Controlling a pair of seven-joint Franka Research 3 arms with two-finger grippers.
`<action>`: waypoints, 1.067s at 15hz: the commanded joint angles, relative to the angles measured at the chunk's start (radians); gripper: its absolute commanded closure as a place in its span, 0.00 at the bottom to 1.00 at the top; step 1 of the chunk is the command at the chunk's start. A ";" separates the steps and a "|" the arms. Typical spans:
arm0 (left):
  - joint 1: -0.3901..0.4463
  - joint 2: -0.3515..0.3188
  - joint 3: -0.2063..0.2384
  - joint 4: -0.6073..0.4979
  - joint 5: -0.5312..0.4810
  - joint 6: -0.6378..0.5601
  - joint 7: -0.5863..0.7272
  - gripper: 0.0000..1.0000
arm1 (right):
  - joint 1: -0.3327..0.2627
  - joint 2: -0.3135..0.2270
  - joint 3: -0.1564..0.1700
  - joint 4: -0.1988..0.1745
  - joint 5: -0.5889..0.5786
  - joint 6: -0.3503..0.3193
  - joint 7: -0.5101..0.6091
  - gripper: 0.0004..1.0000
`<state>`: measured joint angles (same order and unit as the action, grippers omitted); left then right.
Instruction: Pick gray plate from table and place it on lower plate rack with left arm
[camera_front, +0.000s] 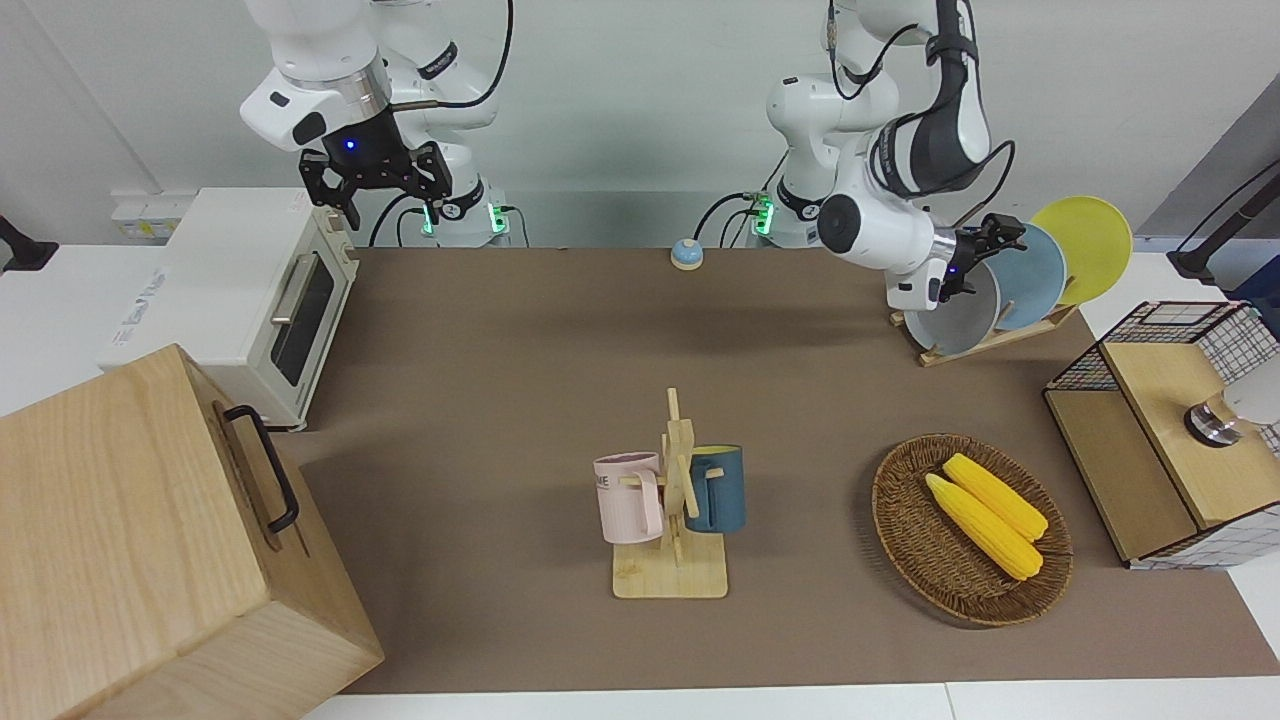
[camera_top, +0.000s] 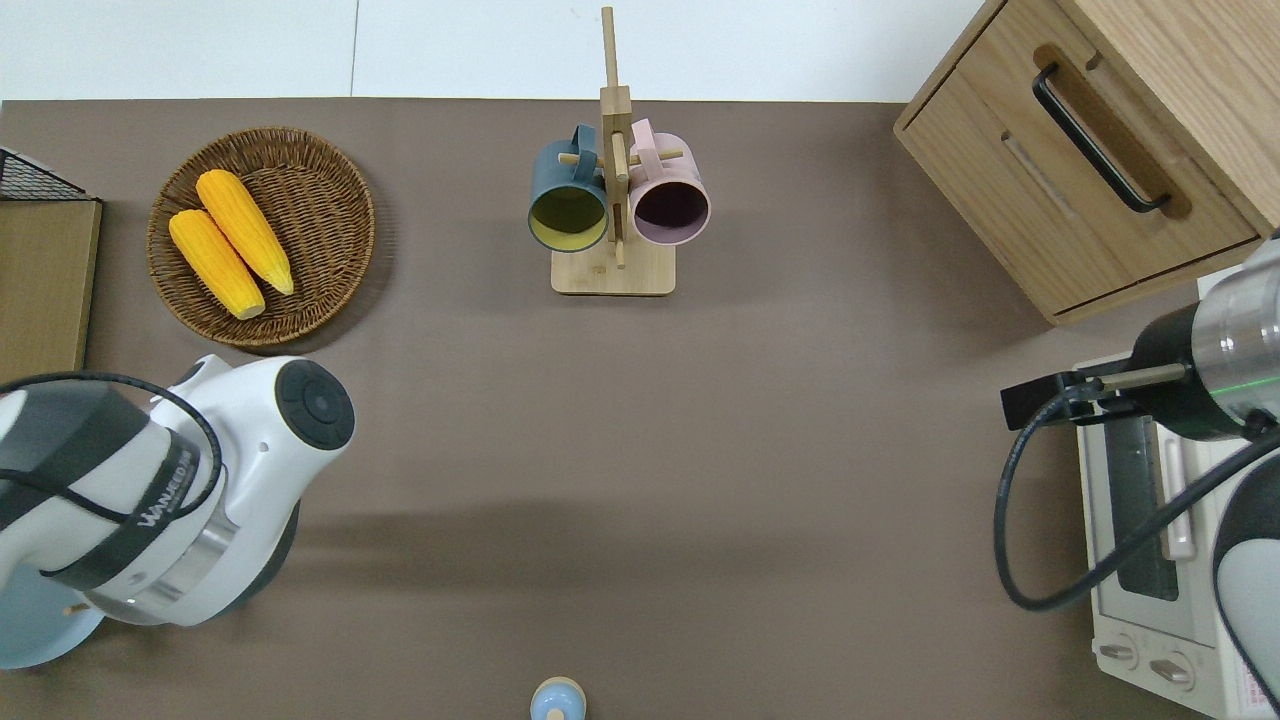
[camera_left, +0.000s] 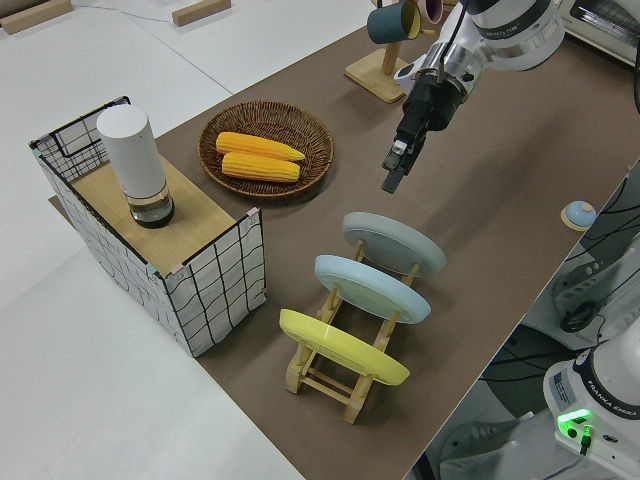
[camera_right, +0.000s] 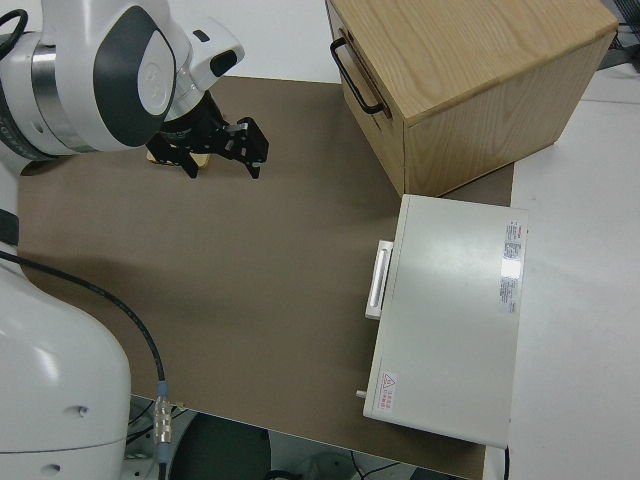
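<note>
We start at the left claw (camera_left: 393, 175), which hangs tilted down just at the upper rim of the gray plate (camera_left: 395, 245). We can tell that it is released, not clenched. In the left side view a gap shows between its tip and the plate, so we judge that it carries nothing.

The gray plate stands on edge in the end slot of the rack (camera_left: 330, 375), leaning on the pegs. We take it as already set down, and the pegs hold it upright without help from the claw. The blue plate (camera_left: 372, 288) and the yellow plate (camera_left: 340, 345) lean the same way in the next two slots, each apart from its neighbour, so the rack is full.

The rack sits near the table (camera_front: 500, 400) corner at the left arm's end and the robots' edge, within short reach of that arm. The right claw (camera_front: 372, 180) is parked, its jaws spread.
</note>
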<state>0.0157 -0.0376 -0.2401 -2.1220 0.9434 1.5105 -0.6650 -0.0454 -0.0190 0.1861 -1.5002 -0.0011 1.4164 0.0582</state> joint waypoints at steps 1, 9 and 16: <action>-0.010 0.010 0.008 0.137 -0.161 -0.006 0.035 0.00 | -0.010 -0.002 0.006 0.006 0.010 -0.014 0.000 0.01; -0.003 0.007 0.013 0.339 -0.569 -0.003 0.084 0.00 | -0.010 -0.002 0.006 0.006 0.010 -0.014 0.000 0.01; -0.002 0.010 0.021 0.461 -0.806 0.000 0.258 0.00 | -0.010 -0.002 0.006 0.006 0.010 -0.014 0.000 0.01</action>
<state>0.0162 -0.0392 -0.2355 -1.7188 0.2383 1.5128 -0.5275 -0.0454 -0.0190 0.1861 -1.5002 -0.0011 1.4164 0.0582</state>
